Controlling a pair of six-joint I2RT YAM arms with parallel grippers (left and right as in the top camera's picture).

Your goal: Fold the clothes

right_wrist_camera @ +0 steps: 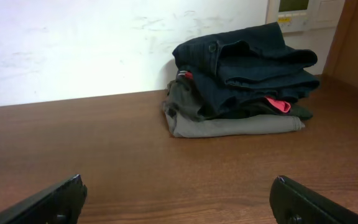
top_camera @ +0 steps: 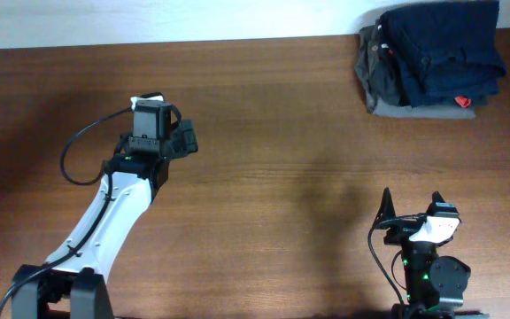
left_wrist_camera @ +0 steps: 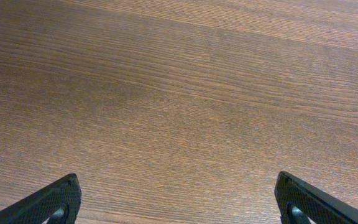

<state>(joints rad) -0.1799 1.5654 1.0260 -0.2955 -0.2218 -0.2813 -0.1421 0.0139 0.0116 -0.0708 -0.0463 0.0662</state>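
Observation:
A dark navy-blue garment (top_camera: pixel 441 40), folded, lies on top of a pile at the table's back right corner; it also shows in the right wrist view (right_wrist_camera: pixel 247 59), with a button on it. I cannot tell if it is the shorts. No spread-out shorts lie on the table. My left gripper (top_camera: pixel 184 137) is open and empty over bare wood left of the middle, and it shows in its own view (left_wrist_camera: pixel 176 183). My right gripper (top_camera: pixel 412 206) is open and empty near the front edge, far from the pile, and it shows in its own view (right_wrist_camera: pixel 176 183).
Under the navy garment lie dark grey and black folded garments (right_wrist_camera: pixel 229 124) with a bit of red cloth (right_wrist_camera: pixel 277 104) poking out. A white wall runs behind the brown wooden table (top_camera: pixel 273 115).

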